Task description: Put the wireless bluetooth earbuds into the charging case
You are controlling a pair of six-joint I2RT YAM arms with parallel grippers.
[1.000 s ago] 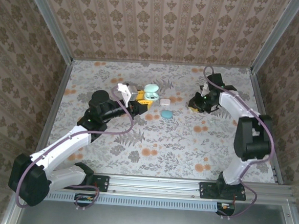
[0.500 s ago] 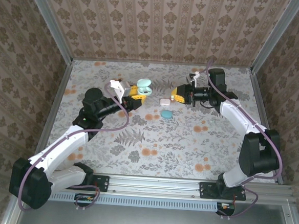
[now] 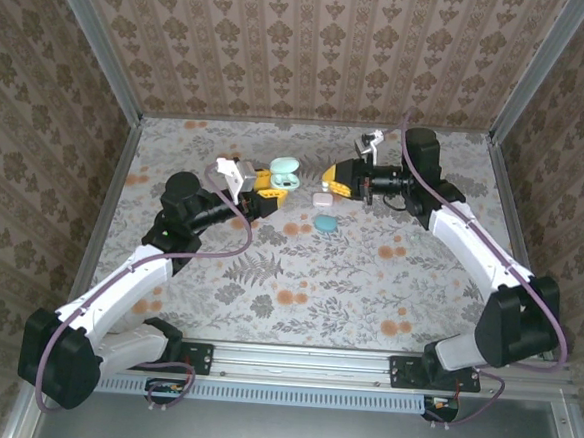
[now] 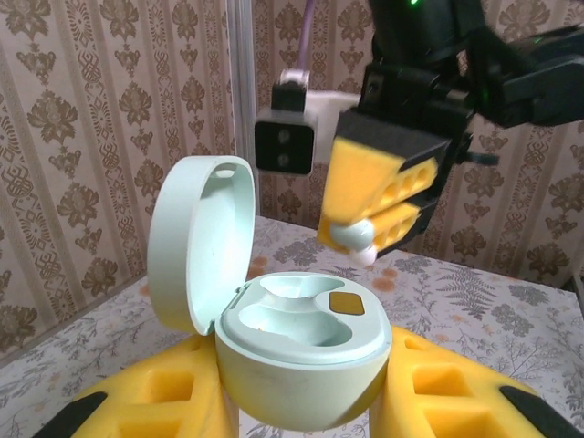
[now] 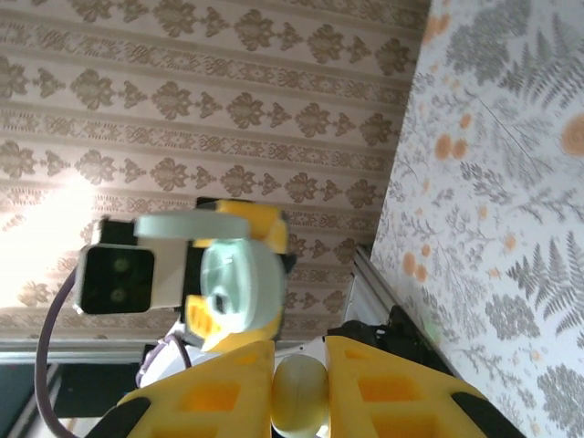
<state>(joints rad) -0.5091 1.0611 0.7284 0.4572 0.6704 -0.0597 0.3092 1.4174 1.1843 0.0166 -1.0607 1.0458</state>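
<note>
Holding the charging case above the far middle of the desk, the left tool has its yellow fingers closed against both sides of the lower half. The case sits upright between them, and its lid stands open to the back. Both pockets inside look empty.

The right tool is just to the right of the case and not touching it. Its jaws are almost fully closed and pinch one whitish earbud at the very tips. On the desk below lie a small white square item and, nearer, a teal oval piece.

I judge that the step in hand is to bring the earbud over a pocket and lower it in.

Several things could go wrong:

- The earbud is smooth, rounded and held only at the fingertips, so a small knock against the rim could twist it or make it slip and fall on the desk.
- If its orientation does not match the pocket, it may rest on top and not seat.
- Both arms hold their things in the air, so a small error in either one shifts the alignment.
- A hard push downward may tilt the case in the left tool.
- The wide yellow fingers could also bump the open lid.
</note>
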